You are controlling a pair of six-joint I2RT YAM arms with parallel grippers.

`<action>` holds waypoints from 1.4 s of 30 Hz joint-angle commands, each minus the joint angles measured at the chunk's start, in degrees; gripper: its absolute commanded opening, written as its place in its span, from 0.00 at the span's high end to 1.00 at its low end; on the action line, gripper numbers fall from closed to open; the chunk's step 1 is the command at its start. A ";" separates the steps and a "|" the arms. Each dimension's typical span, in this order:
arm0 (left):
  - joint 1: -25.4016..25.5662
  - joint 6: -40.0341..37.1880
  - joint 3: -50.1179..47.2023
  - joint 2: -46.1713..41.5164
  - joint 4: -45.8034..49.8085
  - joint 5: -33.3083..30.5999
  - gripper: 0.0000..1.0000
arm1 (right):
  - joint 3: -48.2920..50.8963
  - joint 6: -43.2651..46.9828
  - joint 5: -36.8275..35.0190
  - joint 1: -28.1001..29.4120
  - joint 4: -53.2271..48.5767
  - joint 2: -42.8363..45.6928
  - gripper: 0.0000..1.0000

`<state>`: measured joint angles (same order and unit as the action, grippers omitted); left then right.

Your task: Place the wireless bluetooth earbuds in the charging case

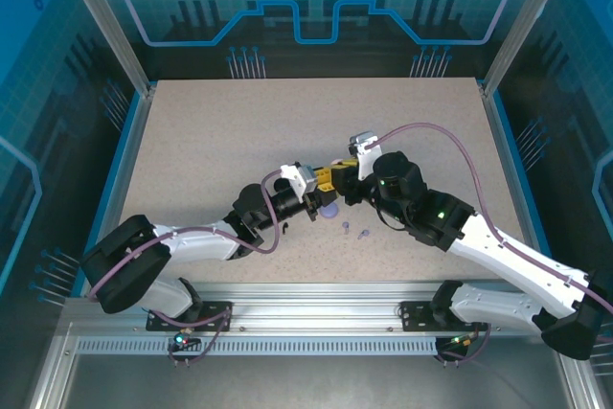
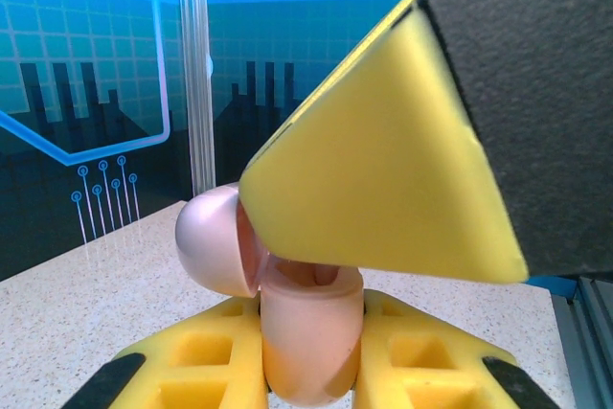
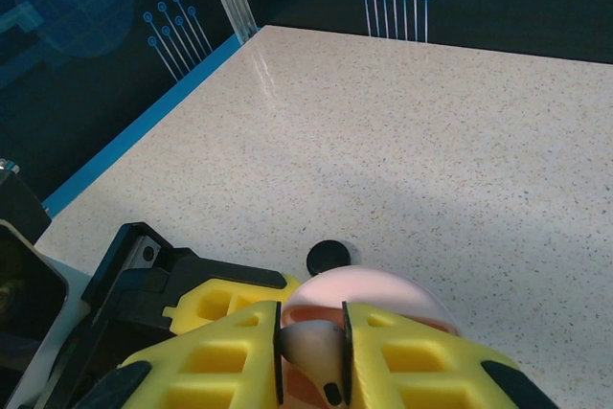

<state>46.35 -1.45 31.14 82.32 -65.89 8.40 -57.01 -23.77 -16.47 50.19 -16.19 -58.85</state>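
nearest the arm bases, a lilac earbud (image 1: 345, 227) and a second lilac earbud (image 1: 362, 234) lie loose on the speckled surface (image 1: 211, 141), at about 5 o'clock from where the two hands meet. both are tiny, and their stems are too small to read from above.

just beyond them, at 6 o'clock below the hands, is a round lilac piece (image 1: 329, 210), flat on the surface. case or lid, cannot tell.

left hand (image 2: 311, 356): yellow fingers clamped on the pale pink case (image 2: 311, 323). the glossy rounded body stands upright between the pads. its domed lid (image 2: 215, 241) is swung open toward 9 o'clock in the left wrist view. the mouth of the case is mostly covered by a yellow finger of the right hand, so cannot tell what lies inside.

right hand (image 3: 312, 337): fingers pinched together on a pale pink earbud (image 3: 321, 371). it has a smooth pale bulb and a short stem pointing to 6 o'clock in the right wrist view, with a dark oval at the stem tip. the earbud is right at the pink case, whose dome shows just behind the fingers. touching or not, cannot tell.

farther out, at about 9 o'clock from the case, a small black round piece (image 3: 329, 256) lies flat on the surface.
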 commanded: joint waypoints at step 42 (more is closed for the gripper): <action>-1.00 3.74 -1.93 -8.78 0.14 5.09 0.96 | -7.76 1.36 56.54 -20.24 -4.15 -5.49 0.07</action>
<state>45.80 1.48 29.74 74.65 -65.60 11.92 -64.05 -22.24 34.68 28.99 -23.55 -64.77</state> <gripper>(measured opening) 0.204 0.940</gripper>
